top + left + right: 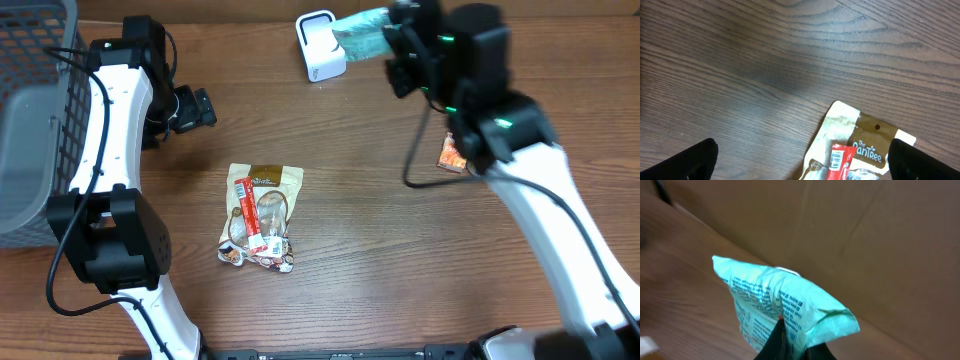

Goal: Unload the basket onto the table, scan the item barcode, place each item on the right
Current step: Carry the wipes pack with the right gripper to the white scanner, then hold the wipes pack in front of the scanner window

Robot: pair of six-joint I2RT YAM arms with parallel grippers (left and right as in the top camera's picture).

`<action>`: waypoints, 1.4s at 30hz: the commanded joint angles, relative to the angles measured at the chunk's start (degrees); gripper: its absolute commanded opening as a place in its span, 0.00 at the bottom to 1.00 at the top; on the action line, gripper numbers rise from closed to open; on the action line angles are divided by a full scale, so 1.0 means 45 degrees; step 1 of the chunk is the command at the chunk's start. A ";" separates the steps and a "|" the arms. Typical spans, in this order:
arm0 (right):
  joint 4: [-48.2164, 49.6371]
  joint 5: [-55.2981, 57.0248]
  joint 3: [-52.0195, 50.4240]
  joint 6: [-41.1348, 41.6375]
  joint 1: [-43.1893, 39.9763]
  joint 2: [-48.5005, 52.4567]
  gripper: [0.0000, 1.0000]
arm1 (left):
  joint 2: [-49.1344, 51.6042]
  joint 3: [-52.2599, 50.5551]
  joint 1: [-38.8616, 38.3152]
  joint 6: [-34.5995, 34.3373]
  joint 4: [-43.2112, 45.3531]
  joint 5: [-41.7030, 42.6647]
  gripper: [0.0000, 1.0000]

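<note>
My right gripper [398,45] is shut on a mint-green packet [360,33] and holds it in the air right beside the white scanner [320,45] at the table's back edge. In the right wrist view the packet [775,297] stands pinched at its lower edge between the dark fingers of the gripper [790,347], its printed side toward the camera. My left gripper [197,108] hangs open at the left above bare wood. In the left wrist view its gripper [801,152] stands wide apart, holding nothing.
A brown pouch [262,200] with a red bar packet [247,212] on it lies mid-table, also seen as the pouch [867,140] under the left wrist. A small orange packet [453,153] lies at the right. A grey wire basket [30,110] fills the left edge.
</note>
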 commanded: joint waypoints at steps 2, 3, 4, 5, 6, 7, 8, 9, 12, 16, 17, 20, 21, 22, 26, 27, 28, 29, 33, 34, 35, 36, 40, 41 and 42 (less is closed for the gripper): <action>0.1491 0.3609 0.0209 -0.2895 0.0801 0.1987 0.04 | 0.0029 -0.0063 0.0024 0.0282 0.0000 -0.0121 1.00; 0.1957 0.3934 0.0209 -0.3220 0.0928 0.2477 0.04 | 0.0029 -0.0063 0.0024 0.0282 0.0000 -0.0121 1.00; 0.2443 0.4265 0.0209 -0.3521 0.1044 0.2948 0.04 | 0.0029 -0.0063 0.0024 0.0282 0.0000 -0.0121 1.00; 0.2846 0.4541 0.0209 -0.3769 0.1137 0.3342 0.04 | 0.0029 -0.0063 0.0019 0.0282 0.0000 -0.0121 1.00; 0.3400 0.4969 0.0209 -0.4119 0.1243 0.3832 0.04 | 0.0029 -0.0063 0.0024 0.0282 0.0000 -0.0121 1.00; 0.4012 0.5518 0.0209 -0.4546 0.1355 0.4328 0.04 | 0.0029 -0.0063 0.0019 0.0282 0.0000 -0.0121 1.00; 0.4653 0.6120 0.0209 -0.4998 0.1447 0.4741 0.04 | 0.0029 -0.0063 0.0024 0.0282 0.0000 -0.0121 1.00; 0.5299 0.6683 0.0209 -0.5513 0.1525 0.5124 0.04 | 0.0029 -0.0063 0.0019 0.0282 0.0000 -0.0121 1.00; 0.7597 0.8000 0.0209 -0.7257 0.1724 0.6373 0.04 | 0.0029 -0.0063 0.0024 0.0282 0.0000 -0.0121 1.00; 1.0370 0.8772 0.0209 -0.9583 0.1957 0.7868 0.04 | 0.0029 -0.0063 0.0024 0.0282 0.0000 -0.0121 1.00; 1.0754 0.8820 0.0209 -0.9782 0.1977 0.8053 0.04 | 0.0029 -0.0063 0.0019 0.0282 0.0000 -0.0121 1.00; 1.2031 0.9005 0.0209 -1.0142 0.2025 0.8558 0.04 | 0.0029 -0.0063 0.0019 0.0282 0.0000 -0.0121 1.00; 1.2264 0.9005 0.0214 -1.0176 0.2025 0.8626 0.04 | 0.0029 -0.0063 0.0024 0.0282 0.0000 -0.0121 1.00; 1.2429 0.8995 0.0209 -1.0180 0.2025 0.8684 0.04 | 0.0029 -0.0063 0.0019 0.0282 0.0000 -0.0121 1.00; 1.4042 0.8981 0.0214 -1.0190 0.2025 0.8767 0.04 | 0.0029 -0.0063 0.0024 0.0282 0.0000 -0.0121 1.00; 1.4450 0.8898 0.0214 -1.0190 0.2025 0.8762 0.04 | 0.0029 -0.0063 0.0024 0.0282 0.0000 -0.0121 1.00; 1.4693 0.8806 0.0214 -1.0185 0.2030 0.8762 0.04 | 0.0029 -0.0063 0.0024 0.0282 0.0000 -0.0121 1.00; 1.4790 0.8699 0.0214 -1.0180 0.2064 0.8762 0.04 | 0.0029 -0.0063 0.0024 0.0282 0.0000 -0.0121 1.00; 1.4304 0.8340 0.0214 -1.0083 0.2215 0.8811 0.04 | 0.0029 -0.0063 0.0019 0.0282 0.0000 -0.0121 1.00; 1.4003 0.8165 0.0214 -1.0078 0.2220 0.8816 0.04 | 0.0029 -0.0063 0.0019 0.0282 0.0000 -0.0121 1.00; 1.3741 0.7956 0.0214 -1.0035 0.2215 0.8845 0.04 | 0.0029 -0.0063 0.0024 0.0282 0.0000 -0.0121 1.00; 1.3653 0.7830 0.0214 -0.9904 0.2215 0.8874 0.04 | 0.0029 -0.0063 0.0024 0.0282 0.0000 -0.0121 1.00; 1.3673 0.7713 0.0214 -0.9598 0.2215 0.9219 0.04 | 0.0029 -0.0063 0.0024 0.0282 0.0000 -0.0121 1.00; 1.3653 0.7713 0.0214 -0.9607 0.2215 0.9296 0.04 | 0.0029 -0.0063 0.0024 0.0282 0.0000 -0.0121 1.00; 1.3629 0.7718 0.0214 -0.9612 0.2215 0.9432 0.04 | 0.0029 -0.0063 0.0024 0.0282 0.0000 -0.0121 1.00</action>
